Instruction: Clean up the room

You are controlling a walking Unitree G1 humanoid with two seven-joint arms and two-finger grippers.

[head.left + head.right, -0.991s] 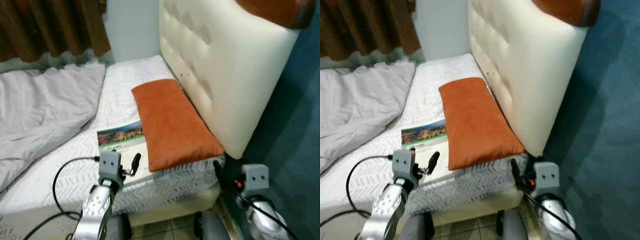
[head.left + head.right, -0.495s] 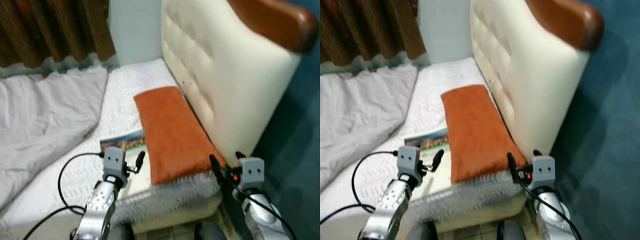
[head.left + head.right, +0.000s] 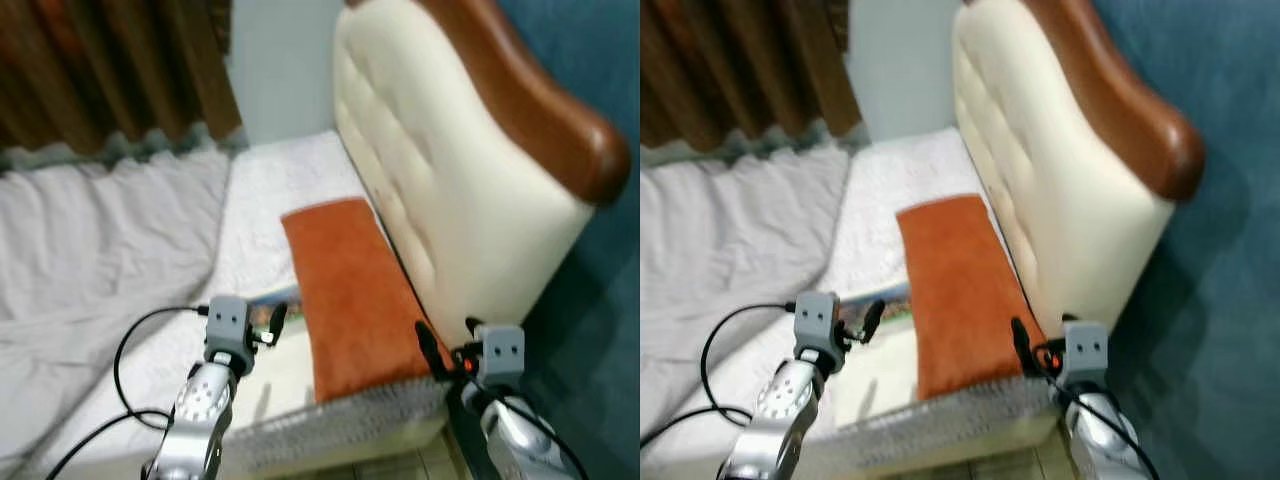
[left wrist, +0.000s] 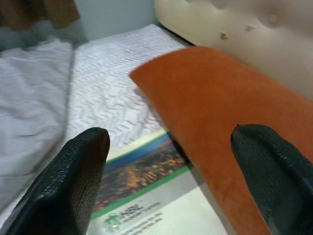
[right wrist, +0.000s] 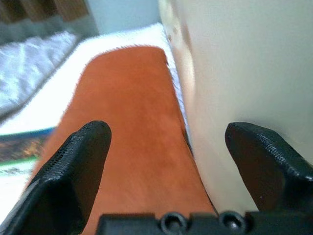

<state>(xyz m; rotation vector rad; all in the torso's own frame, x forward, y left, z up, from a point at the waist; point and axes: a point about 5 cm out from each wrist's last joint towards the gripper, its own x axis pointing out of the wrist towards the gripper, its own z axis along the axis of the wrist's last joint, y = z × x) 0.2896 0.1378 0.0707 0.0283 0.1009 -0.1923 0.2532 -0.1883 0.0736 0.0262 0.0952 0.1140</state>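
While facing the bed, we are holding both grippers wide and empty: left gripper (image 4: 166,161) nearest the magazine (image 4: 146,196), right gripper (image 5: 164,161) over the orange pillow (image 3: 350,290), lengthwise along the headboard (image 3: 450,190).

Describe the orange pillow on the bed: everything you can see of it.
The orange pillow is a long rectangular cushion in rust-orange, suede-like fabric, plain and unpatterned. It lies flat on the white textured mattress cover, lengthwise beside the cream tufted headboard, its near end reaching the bed's edge. Its other long edge overlaps a printed booklet. Both grippers, left and right, are open and point at it, neither touching.
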